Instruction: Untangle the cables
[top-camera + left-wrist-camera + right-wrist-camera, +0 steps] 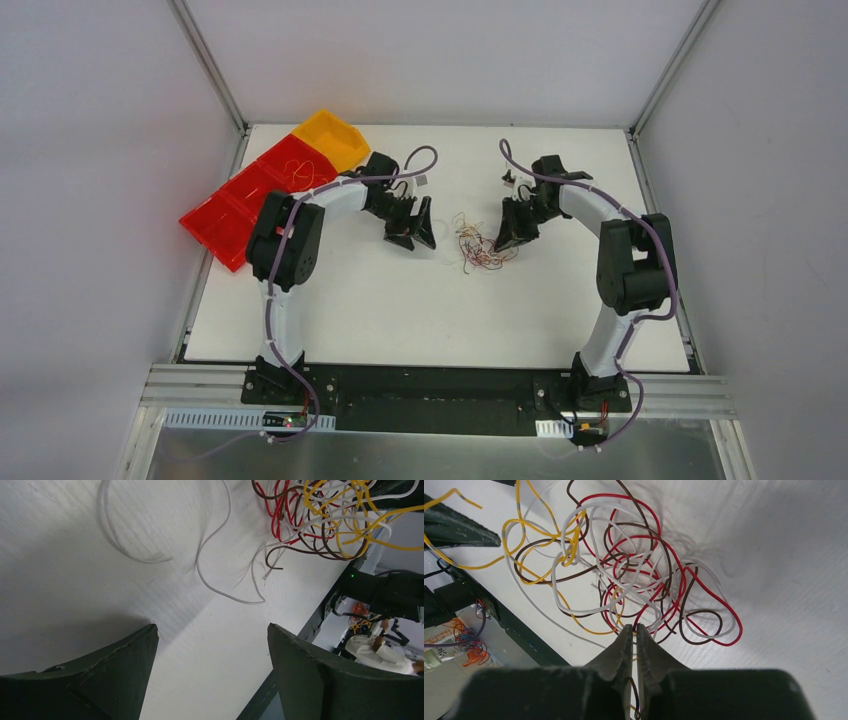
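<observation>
The cables (pixel 478 248) lie balled together in the middle of the white table: thin red, yellow, white and brown wires. My right gripper (pixel 505 240) is at the tangle's right edge. In the right wrist view it (pixel 634 626) is shut at the near edge of the tangle (pixel 624 570), and a thin brown wire (pixel 635 695) runs between its jaws. My left gripper (pixel 415 235) is just left of the tangle. In the left wrist view it (pixel 211 627) is open and empty above bare table, with loose white strands (pixel 215 545) and the tangle (pixel 325 515) ahead of it.
Red bins (pixel 260 195) and an orange bin (pixel 335 140) stand at the table's back left corner, behind my left arm. The table's dark edge (pixel 310 630) shows in the left wrist view.
</observation>
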Robot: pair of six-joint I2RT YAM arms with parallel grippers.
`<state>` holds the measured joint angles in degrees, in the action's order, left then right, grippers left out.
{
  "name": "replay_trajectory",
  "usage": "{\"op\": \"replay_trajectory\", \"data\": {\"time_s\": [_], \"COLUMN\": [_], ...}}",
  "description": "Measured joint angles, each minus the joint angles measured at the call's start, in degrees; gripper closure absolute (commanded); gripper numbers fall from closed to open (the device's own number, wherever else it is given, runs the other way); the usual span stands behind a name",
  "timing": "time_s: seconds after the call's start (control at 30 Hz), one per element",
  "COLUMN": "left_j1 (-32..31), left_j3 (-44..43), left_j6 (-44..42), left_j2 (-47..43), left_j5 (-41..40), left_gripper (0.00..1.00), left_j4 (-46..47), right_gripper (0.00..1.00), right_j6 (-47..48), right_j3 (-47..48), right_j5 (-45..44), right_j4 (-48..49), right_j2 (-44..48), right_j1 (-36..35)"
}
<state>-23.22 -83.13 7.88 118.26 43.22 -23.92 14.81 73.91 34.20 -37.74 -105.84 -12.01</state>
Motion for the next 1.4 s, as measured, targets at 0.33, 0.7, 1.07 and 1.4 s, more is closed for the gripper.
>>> {"op": "replay_trajectory", "data": {"time_s": [0.33, 0.7, 1.07, 1.4], "left_j1": [-4.28, -6.43, -3.61, 17.92], "left_j3": [2.84, 6.99, 2.91, -25.29], "left_j6": [18.71, 28.63, 16.31, 22.03], "left_j2": [-0.09, 1.75, -20.28, -21.40], "left_j5": [-3.85, -4.46, 2.32, 12.33], "left_gripper": [0.33, 1.00, 1.00, 1.00], "left_j4": [10.34, 16.46, 11.80, 9.99], "right_gripper": [1.00, 1.00, 1.00, 1.00], "right_j6": [-1.42, -1.75, 0.42, 5.05], "right_j3": [-0.68, -1.79, -2.54, -2.78], "right_j5": [0.92, -3.65, -21.33, -26.62], "right_j4": [1.07, 2.73, 4.44, 2.51], "right_j2": [-0.09, -0.07, -0.09, -0.07], "right_j1": [0.00, -0.02, -0.09, 1.88]}}
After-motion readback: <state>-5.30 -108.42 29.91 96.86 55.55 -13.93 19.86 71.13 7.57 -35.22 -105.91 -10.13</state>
